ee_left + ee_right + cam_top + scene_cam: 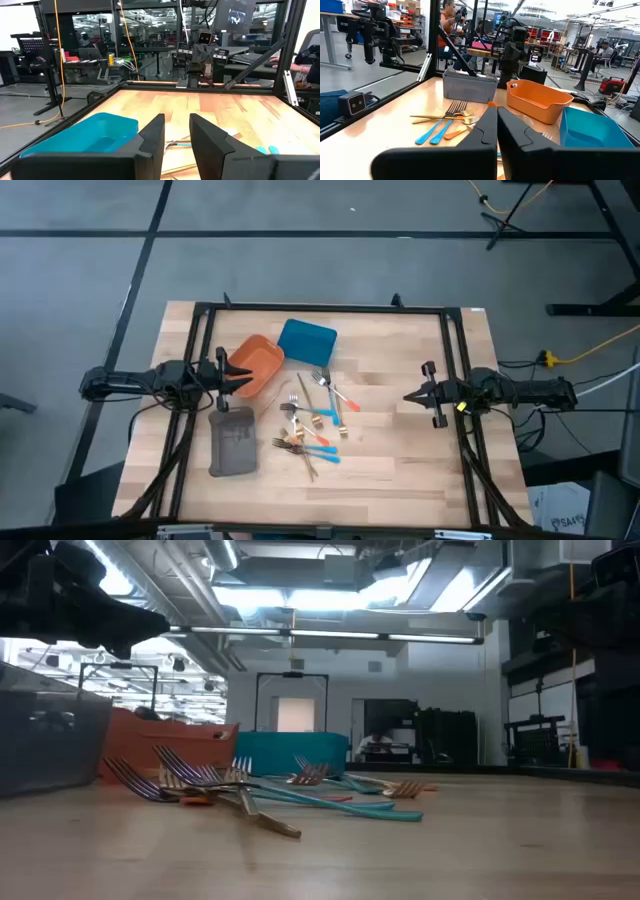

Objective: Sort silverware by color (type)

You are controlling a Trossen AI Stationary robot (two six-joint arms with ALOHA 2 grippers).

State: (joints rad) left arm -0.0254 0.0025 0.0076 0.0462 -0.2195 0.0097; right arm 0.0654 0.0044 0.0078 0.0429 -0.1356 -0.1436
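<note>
The left gripper (243,373), fingers spread and empty, hovered at centre-left over the orange tray (256,365). The silverware (315,423) lay heaped mid-frame, below the blue tray (306,342), right of the grey tray (232,442). The right gripper (410,395), pressed together, waited centre-right.
</note>
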